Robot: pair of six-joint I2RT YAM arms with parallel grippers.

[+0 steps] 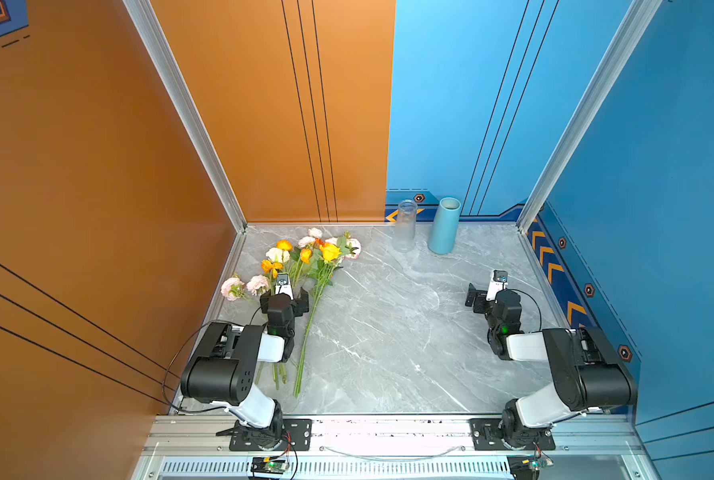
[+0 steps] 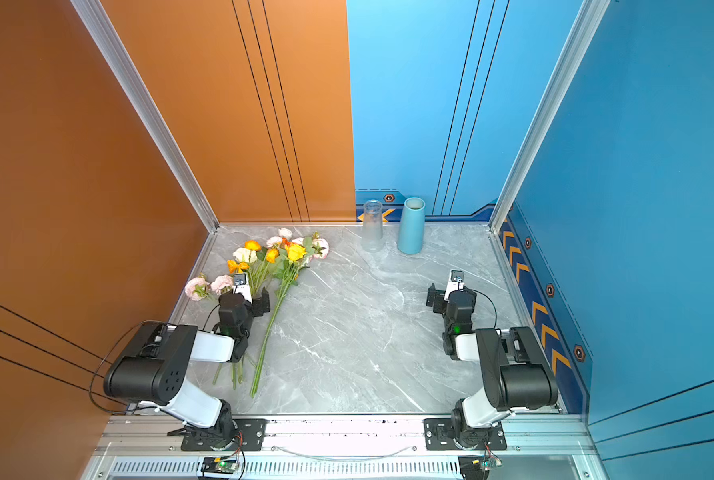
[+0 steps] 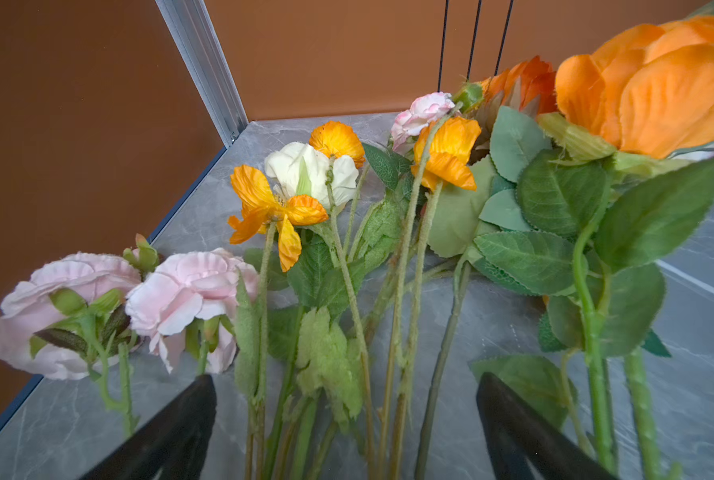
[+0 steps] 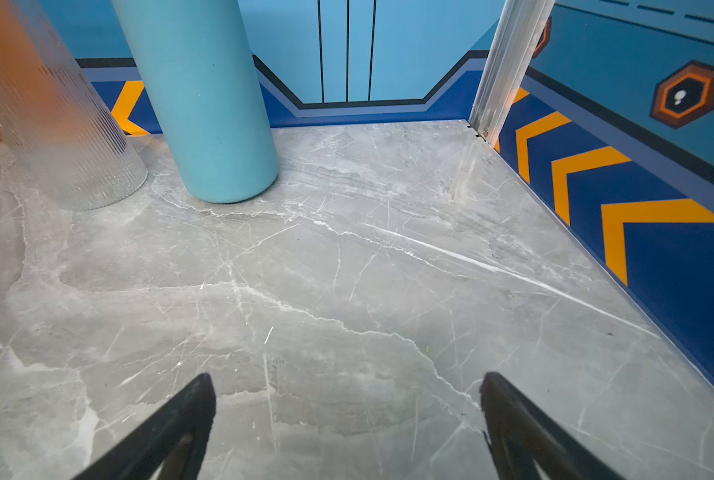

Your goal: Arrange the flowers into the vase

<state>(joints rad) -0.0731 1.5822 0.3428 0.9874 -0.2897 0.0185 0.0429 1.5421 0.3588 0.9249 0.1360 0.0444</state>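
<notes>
In both top views the flowers (image 1: 305, 257) lie in a loose bunch on the left half of the marble table (image 1: 388, 332), blooms toward the far wall and stems toward the robot. Two vessels stand upright near the far edge, well apart from the bunch: a clear glass vase (image 1: 405, 226) and, just beside it, a blue vase (image 1: 444, 226). Both look empty; which one the task means cannot be told. So nothing is arranged yet, and every stem remains to be lifted and put in. The left gripper (image 1: 284, 297) hangs over the middle of the stems, and the right gripper (image 1: 488, 297) hovers on the right side, away from flowers and vases.

The left wrist view shows the left gripper (image 3: 344, 384) spread wide, its two black fingers (image 3: 205, 386) straddling several green stems without pinching any. Pink, orange and cream blooms (image 3: 297, 178) lie flat on the table beyond; it holds nothing.

The right wrist view shows the right gripper (image 4: 347, 382) equally wide apart over bare marble and holding nothing, with the blue vase (image 4: 205, 104) and the ribbed glass vase (image 4: 56, 124) ahead of it.

No brand, label or readable writing appears in any view. The walls carry orange chevrons (image 4: 654, 224), black lines and hexagon badges (image 4: 685, 93), without letters.
</notes>
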